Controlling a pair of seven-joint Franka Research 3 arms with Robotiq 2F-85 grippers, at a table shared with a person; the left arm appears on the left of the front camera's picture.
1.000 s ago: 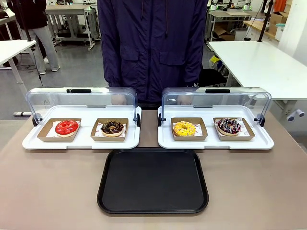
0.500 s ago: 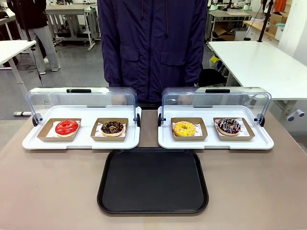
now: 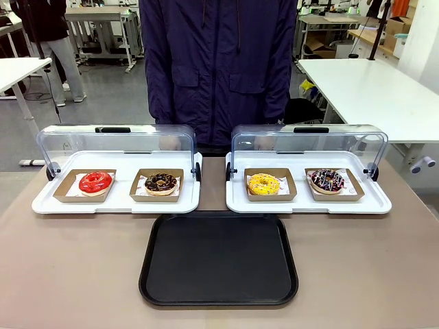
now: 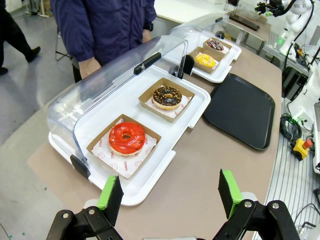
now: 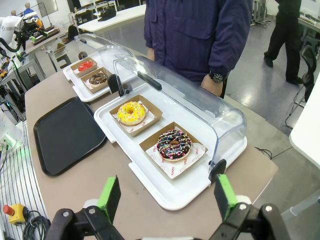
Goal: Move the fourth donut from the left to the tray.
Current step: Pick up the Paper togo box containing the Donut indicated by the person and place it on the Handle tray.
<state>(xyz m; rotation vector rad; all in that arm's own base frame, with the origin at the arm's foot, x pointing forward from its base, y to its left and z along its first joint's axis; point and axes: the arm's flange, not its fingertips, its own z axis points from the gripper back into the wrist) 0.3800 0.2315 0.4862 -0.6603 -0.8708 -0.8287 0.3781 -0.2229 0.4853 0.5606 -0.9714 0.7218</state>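
Front view across a brown table (image 3: 68, 274): nothing has moved over the last second. 4 donuts sit in a row in 2 white display trays, 2 to each. Both clear lids are tipped back, and a person (image 3: 219, 68) in a dark blue jacket stands behind them.

The fourth donut (image 3: 327, 180), dark chocolate with white and pink streaks and sprinkles, lies in its brown cardboard holder (image 3: 353, 192). It is at the right end of the right white tray (image 3: 309, 207), just right of the yellow donut (image 3: 263, 183). The black tray (image 3: 219, 260) lies bare on the near side of the table, in the middle, just in front of the 2 white trays.

Right wrist view: my right gripper (image 5: 167, 192) has its 2 green-padded fingers spread wide with nothing between them. It hangs over the near right part of the table, well short of the fourth donut, which lies ahead in the open under the raised lid (image 5: 200, 100).

Left wrist view: my left gripper (image 4: 169, 190) is likewise spread wide and empty, over the left end of the table near the red donut (image 4: 126, 137).

With no change, I judge the task not yet begun. The first step is still a reach by the right arm. I would aim for the cardboard holder's edge, not the glaze, and keep clear of the lid.
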